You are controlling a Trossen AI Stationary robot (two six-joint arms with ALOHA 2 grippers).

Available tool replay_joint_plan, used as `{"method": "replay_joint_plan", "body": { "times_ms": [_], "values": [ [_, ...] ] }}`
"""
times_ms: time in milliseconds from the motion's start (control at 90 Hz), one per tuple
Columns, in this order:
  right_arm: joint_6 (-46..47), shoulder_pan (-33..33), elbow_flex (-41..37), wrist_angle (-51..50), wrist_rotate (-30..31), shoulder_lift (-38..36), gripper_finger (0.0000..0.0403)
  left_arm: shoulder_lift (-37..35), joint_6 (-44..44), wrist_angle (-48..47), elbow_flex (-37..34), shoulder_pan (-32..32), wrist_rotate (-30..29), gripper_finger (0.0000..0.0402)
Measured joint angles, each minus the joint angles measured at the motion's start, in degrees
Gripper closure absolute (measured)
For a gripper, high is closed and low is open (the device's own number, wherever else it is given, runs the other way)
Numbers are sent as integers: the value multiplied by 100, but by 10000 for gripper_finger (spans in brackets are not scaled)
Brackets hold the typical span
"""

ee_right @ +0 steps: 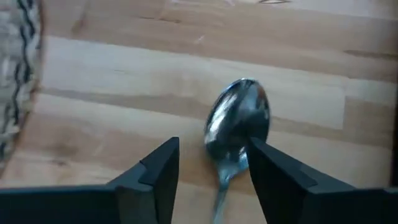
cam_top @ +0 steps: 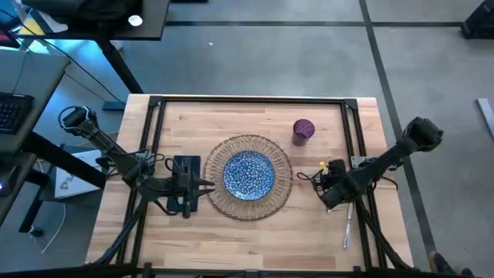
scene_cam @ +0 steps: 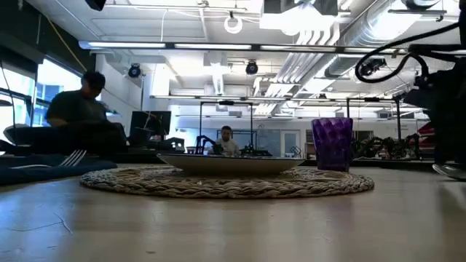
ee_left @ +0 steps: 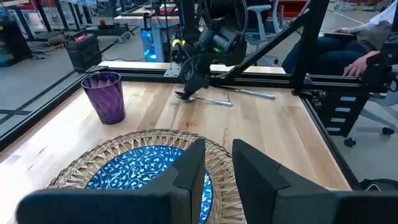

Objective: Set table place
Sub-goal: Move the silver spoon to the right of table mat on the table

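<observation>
Right gripper [ee_right: 208, 171] jaws parted, empty, straddling the spoon [ee_right: 239, 121] lying flat on the table [ee_right: 124, 74] right of the mat [cam_top: 251, 177]: thin, stiff, slippery steel, probably best pinched across the neck.

In the right wrist view the spoon [ee_right: 238, 121] shows only its bowl and neck, the handle running out of the frame between the right gripper's [ee_right: 208, 165] fingers, and whether they touch it cannot be told. In the high view the napkin [cam_top: 185, 176] is half covered by the left gripper [cam_top: 207, 184]. In the low view the right arm [scene_cam: 444, 94] is cut off by the frame's edge, its fingertips out of sight.
</observation>
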Motion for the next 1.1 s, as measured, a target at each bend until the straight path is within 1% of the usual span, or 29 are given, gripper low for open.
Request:
{"method": "replay_joint_plan", "body": {
  "times_ms": [133,278,344,456,622,822,922,1100],
  "values": [
    [0,-2,69,-103,-539,-1,245,1,2,1,0,-2,2,337],
    [-135,-4,69,176,-950,80,249,1,2,1,0,-1,2,337],
    [-155,-6,69,243,-1057,195,257,0,2,1,0,0,4,337],
    [-280,-59,69,326,-1213,443,284,1,2,-1,0,-4,29,337],
    [-710,-267,101,553,-1303,759,333,1,2,2,0,-9,43,337],
    [-1291,-598,102,578,-1402,798,393,1,0,-1,0,-9,48,337],
    [-1497,-743,102,578,-1451,798,399,1,0,-1,0,-9,49,337],
    [-1477,-841,91,413,-1384,809,401,1,-1,-1,0,-9,50,337]
  ]
}}
